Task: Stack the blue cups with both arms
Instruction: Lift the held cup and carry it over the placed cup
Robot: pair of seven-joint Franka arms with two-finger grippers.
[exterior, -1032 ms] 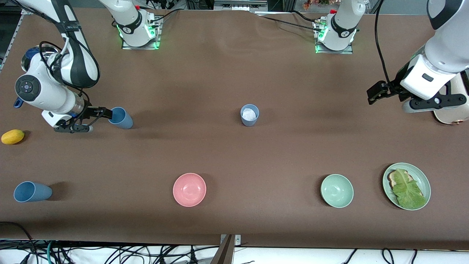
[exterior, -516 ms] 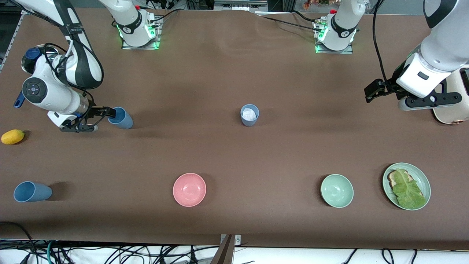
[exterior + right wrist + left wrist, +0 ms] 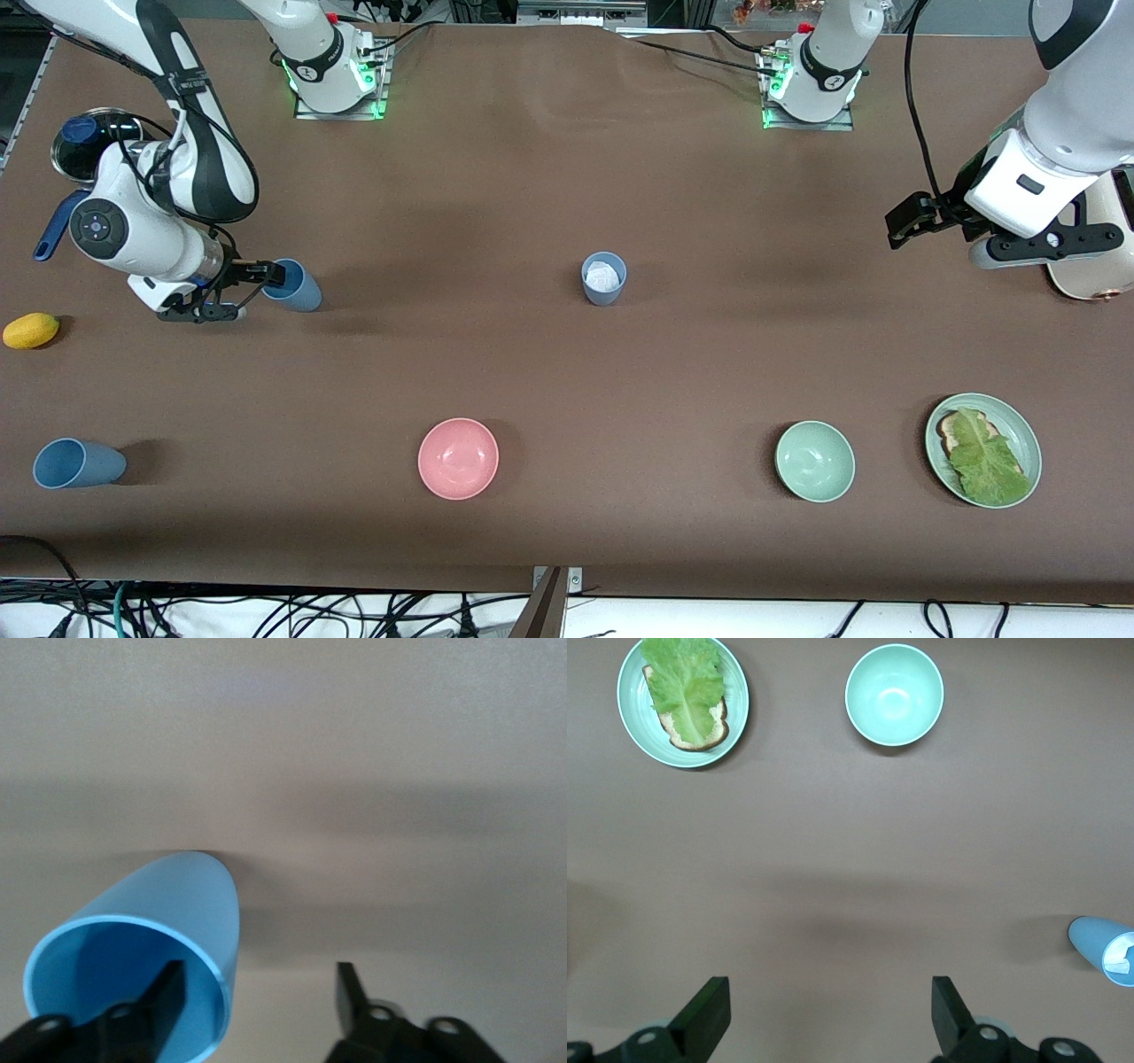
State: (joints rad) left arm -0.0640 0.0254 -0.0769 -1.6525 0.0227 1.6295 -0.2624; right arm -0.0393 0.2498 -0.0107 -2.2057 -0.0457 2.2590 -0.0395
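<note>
Three blue cups are seen. At nine o'clock, the plain blue cup point(image 3: 293, 284) is straddled at its rim by the right gripper point(image 3: 251, 290), one finger inside and one outside, jaws apart, presumably for a wall pinch. The grey-blue cup point(image 3: 604, 278) stands centrally. The left gripper point(image 3: 905, 225) waits open at three o'clock. A third cup point(image 3: 76, 463) lies at eight.

Brown counter point(image 3: 567, 372). Three blue cups: plain blue point(image 3: 292, 285), another plain blue point(image 3: 78, 463), and greyer blue with whitish inside point(image 3: 604, 278). Pink bowl point(image 3: 458, 458), pale green bowl point(image 3: 815, 461), green plate point(image 3: 1021, 424), yellow fruit point(image 3: 31, 330).
</note>
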